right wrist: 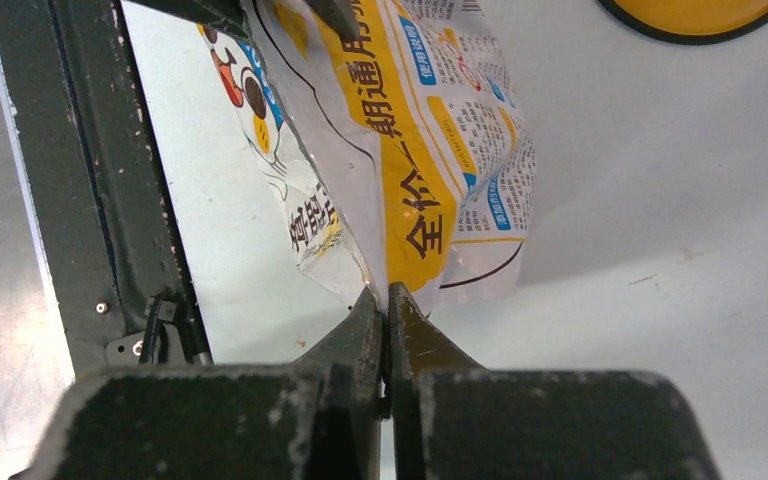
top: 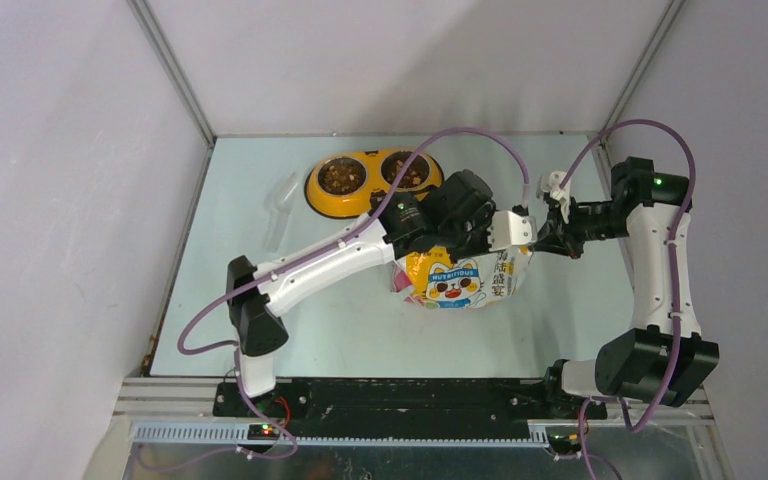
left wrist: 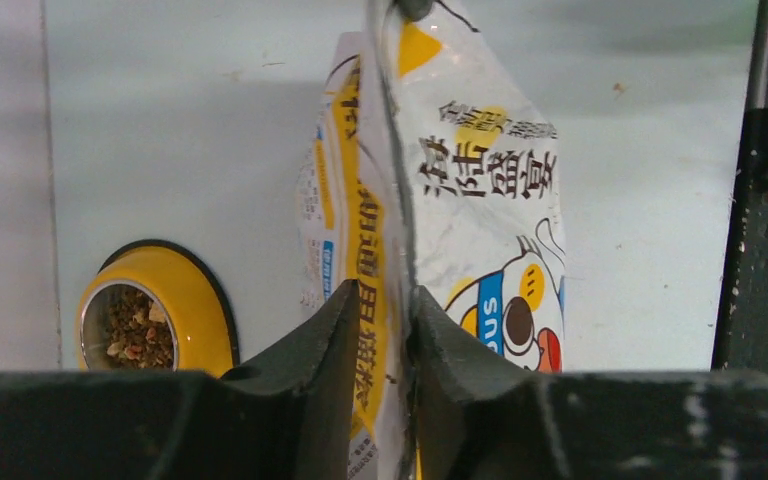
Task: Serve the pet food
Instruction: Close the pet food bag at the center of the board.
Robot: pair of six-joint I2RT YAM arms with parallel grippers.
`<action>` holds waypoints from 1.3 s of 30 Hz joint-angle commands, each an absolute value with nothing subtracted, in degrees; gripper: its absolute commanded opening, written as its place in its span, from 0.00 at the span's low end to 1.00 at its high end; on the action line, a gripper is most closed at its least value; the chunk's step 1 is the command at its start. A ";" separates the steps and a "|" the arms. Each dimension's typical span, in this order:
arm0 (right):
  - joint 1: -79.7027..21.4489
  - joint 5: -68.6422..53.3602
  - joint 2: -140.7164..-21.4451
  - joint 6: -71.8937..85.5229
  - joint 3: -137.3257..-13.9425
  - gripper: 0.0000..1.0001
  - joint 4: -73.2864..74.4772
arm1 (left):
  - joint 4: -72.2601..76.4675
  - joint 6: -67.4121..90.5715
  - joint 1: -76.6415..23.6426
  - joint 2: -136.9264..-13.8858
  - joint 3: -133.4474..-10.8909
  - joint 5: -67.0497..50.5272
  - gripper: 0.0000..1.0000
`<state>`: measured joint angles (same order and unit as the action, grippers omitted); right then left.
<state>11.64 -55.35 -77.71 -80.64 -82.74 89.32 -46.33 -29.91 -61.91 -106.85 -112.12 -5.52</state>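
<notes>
The yellow-white cat-print bag (top: 460,275) stands on the middle of the table between both arms. My left gripper (left wrist: 388,310) is nearly shut, and the bag's (left wrist: 480,200) top edge passes through the gap between its fingers. My right gripper (right wrist: 388,300) is shut on a corner of the bag (right wrist: 430,130). From above, the left gripper (top: 490,235) and right gripper (top: 538,238) meet at the bag's upper right. Brown pet food (top: 342,177) lies in both steel cups of the yellow double bowl (top: 312,190). One filled cup of pet food (left wrist: 130,330) shows in the left wrist view.
A clear plastic scoop (top: 282,205) lies left of the bowl near the left wall. The bowl's yellow rim (right wrist: 695,15) shows at the top right of the right wrist view. Walls enclose the table on three sides.
</notes>
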 commanded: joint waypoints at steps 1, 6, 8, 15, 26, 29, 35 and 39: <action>11.51 -57.72 -77.37 -81.30 -84.15 0.00 91.80 | -45.12 -29.92 -61.71 -103.68 -111.23 -4.56 0.21; 11.51 -57.51 -77.35 -81.39 -84.12 0.00 91.76 | -44.57 -30.00 -61.16 -102.92 -110.93 -3.98 0.00; 11.51 -57.56 -77.29 -81.43 -84.16 0.00 91.76 | -45.10 -29.80 -60.46 -102.59 -111.41 -5.50 0.00; 11.44 -57.48 -77.38 -81.41 -84.20 0.00 91.76 | -44.65 -28.68 -59.07 -100.89 -110.25 -6.14 0.23; 11.60 -57.30 -77.52 -81.23 -84.44 0.00 91.76 | -44.63 -29.14 -57.94 -98.13 -104.78 -4.62 0.12; 11.60 -57.43 -77.56 -81.21 -84.58 0.00 91.78 | -44.99 -29.42 -57.40 -97.36 -103.69 -5.63 0.00; 11.60 -57.67 -77.28 -81.27 -84.81 0.00 91.76 | -45.08 -27.84 -56.11 -96.72 -104.29 -6.71 0.20; 11.59 -57.93 -76.36 -81.86 -84.75 0.00 91.54 | -45.27 -27.69 -54.81 -95.68 -103.11 -6.30 0.43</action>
<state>11.60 -55.70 -77.73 -80.73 -82.87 89.01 -44.21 -28.03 -57.89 -100.20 -103.59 -9.82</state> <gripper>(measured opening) 0.017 0.383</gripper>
